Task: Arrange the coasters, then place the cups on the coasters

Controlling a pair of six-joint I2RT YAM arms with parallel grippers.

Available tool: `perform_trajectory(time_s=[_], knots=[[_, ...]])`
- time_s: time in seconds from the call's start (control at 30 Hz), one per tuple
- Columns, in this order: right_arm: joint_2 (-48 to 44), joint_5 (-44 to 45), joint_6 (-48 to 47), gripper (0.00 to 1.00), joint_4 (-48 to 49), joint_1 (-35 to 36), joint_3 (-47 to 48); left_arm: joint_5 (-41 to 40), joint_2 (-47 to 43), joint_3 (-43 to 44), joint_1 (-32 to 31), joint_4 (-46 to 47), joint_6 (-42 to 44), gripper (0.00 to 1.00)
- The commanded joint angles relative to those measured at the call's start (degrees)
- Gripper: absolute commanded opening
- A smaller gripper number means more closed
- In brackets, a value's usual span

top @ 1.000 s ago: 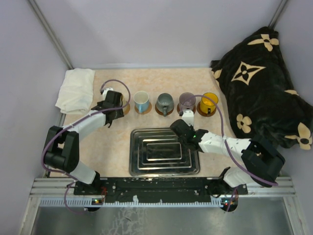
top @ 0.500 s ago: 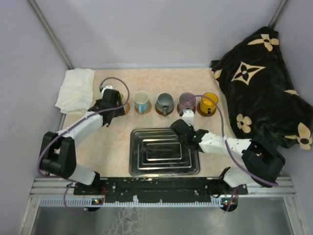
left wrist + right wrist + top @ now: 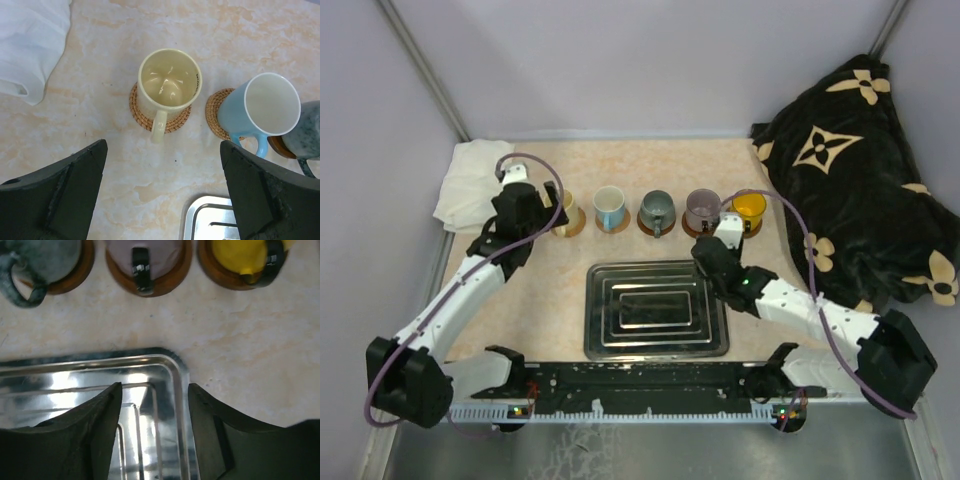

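1. The left pincer (image 3: 164, 150) is hovering with its jaws spread wide and nothing between them; just toward 12 o'clock in its wrist view, the cream cup (image 3: 169, 82) is sitting upright on a woven coaster (image 3: 137, 112), its handle pointing to 6 o'clock.
2. The right pincer (image 3: 154, 392) is standing partly spread and gripping nothing; it is hanging over the 1 o'clock corner of the metal tray (image 3: 170, 365).
3. Moving outward, the pale blue cup (image 3: 265, 107) is sitting at 3 o'clock of the cream one; the grey cup (image 3: 45, 260), purple cup (image 3: 150, 252) and yellow cup (image 3: 240, 252) are continuing the row at 12 o'clock of the tray, each resting on its own disc on the tabletop (image 3: 150, 30); the placing is looking complete.
4. The cups are looking like glazed ceramic: stiff, moderately light, slick and chippable; any correction is probably best taken across the rim wall or at the handle root, squeezing gently.
5. A white cloth (image 3: 25, 40) is lying at 10 o'clock of the cream cup.
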Motion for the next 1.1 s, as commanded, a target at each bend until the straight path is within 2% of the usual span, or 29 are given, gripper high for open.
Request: perform_trajectory(time_s=[0.0,0.2,0.27,0.3,0.53,0.8,1.07], knots=[[-6.07,4.08,-3.39,0.59,-0.95,-7.05,3.36,-2.20,-5.68,-1.65,-0.20,-2.11,-0.73,0.99],[-15.33,3.88,-5.52,0.81,-3.98,-19.00,5.21,-6.90,-13.04,-1.02,-0.15,-8.36,-1.19,0.99],[-17.26,2.74,-5.44,0.97,-5.70,-23.71,6.01,-9.02,-14.64,-0.48,-0.15,-11.31,-1.96,0.99],[-18.03,2.64,-5.23,0.99,-6.42,-25.54,6.40,-10.06,-15.52,-0.35,-0.19,-12.78,-2.58,0.99],[-23.35,9.82,-3.25,0.99,-10.33,-30.97,6.77,-18.18,-21.51,0.44,-0.13,-22.23,-8.15,0.99],[-32.02,19.05,-2.85,0.99,-9.64,-33.59,5.87,-21.25,-27.27,-0.08,-0.20,-24.89,-9.02,0.99],[-36.42,20.16,-3.73,0.99,-9.70,-33.59,5.03,-20.88,-28.06,-1.33,-0.19,-27.45,-11.62,0.99]])
